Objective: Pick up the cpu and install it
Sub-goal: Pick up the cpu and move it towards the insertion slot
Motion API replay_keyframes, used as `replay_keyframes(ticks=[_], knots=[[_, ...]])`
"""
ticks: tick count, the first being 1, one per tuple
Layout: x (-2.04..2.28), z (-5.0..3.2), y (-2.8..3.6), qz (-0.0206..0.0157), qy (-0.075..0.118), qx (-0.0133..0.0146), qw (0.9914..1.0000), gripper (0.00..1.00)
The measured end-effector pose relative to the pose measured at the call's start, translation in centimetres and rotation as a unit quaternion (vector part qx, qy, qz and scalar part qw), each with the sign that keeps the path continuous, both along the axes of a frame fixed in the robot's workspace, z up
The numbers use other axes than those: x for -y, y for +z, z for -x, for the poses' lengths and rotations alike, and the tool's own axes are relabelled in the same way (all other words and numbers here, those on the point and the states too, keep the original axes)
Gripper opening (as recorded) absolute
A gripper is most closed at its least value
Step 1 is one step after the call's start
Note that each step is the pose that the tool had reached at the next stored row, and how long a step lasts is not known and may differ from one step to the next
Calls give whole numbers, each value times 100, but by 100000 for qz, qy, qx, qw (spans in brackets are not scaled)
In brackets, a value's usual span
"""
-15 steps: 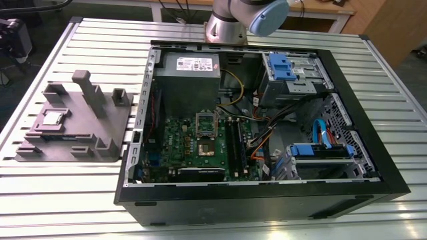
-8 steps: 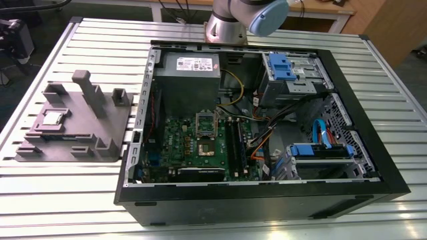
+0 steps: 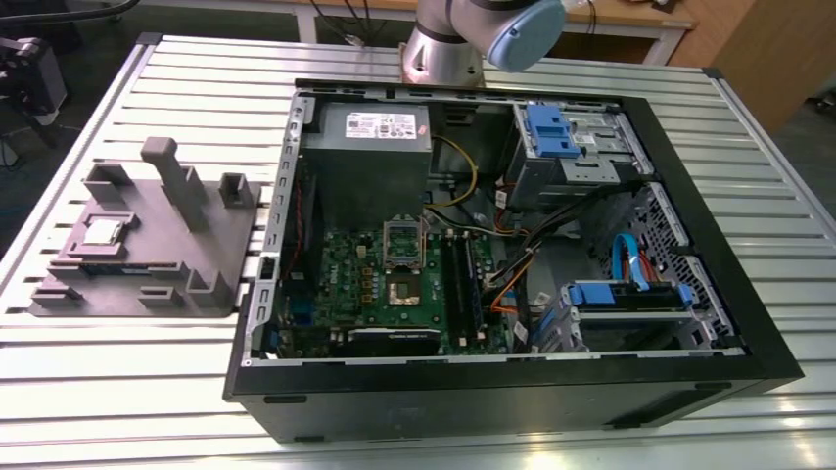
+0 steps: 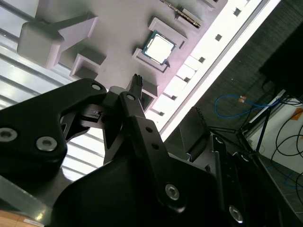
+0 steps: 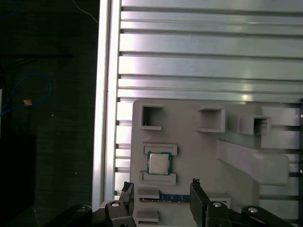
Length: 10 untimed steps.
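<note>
First wrist view: the cpu (image 5: 158, 163) lies flat in its seat on the grey fixture block (image 5: 203, 142), fenced by a raised ledge on two opposite sides and free on the other two. The gripper (image 5: 161, 185) hangs above the block with its fingers (image 5: 198, 198) partly open and nothing between them. The fingers stand apart from the chip, and the gap between them is broader than it.

Step in hand, as I judge it: the approach for the pick.
- Centre the gap over the chip so that both fingers meet it together. A one-sided touch would skew it in the seat.
- Close on the two free sides only. The ledges bar the other two.
- Grip the blue-green edge low and lightly, and lift straight up so that the chip clears the ledges without tilting.

Attitude of the part: metal top up, underside down on the block. It is square in outline, so you have no long axis to align with. Its edges run parallel to the block's own edges. I cannot tell its corner mark from these views, so check the keying against the motherboard (image 3: 392, 284) yourself.

In the exterior view the block stands on the slatted table (image 3: 131, 411), on the exterior view's left, beside the open computer case (image 3: 523, 392).
</note>
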<state>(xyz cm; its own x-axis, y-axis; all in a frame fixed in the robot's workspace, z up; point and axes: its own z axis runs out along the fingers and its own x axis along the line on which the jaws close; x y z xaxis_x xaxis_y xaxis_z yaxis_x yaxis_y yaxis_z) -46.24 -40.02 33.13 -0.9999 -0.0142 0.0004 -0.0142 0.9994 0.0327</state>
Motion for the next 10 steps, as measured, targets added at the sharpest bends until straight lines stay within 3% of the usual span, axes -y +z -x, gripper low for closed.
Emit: replay_keyframes(ticks=[6, 8, 10], knots=[[0, 0, -28, -14, 2, -3, 100000, 59], [0, 0, -93, -15, 1, -1, 100000, 59], [0, 0, -93, -14, 1, -2, 100000, 59]])
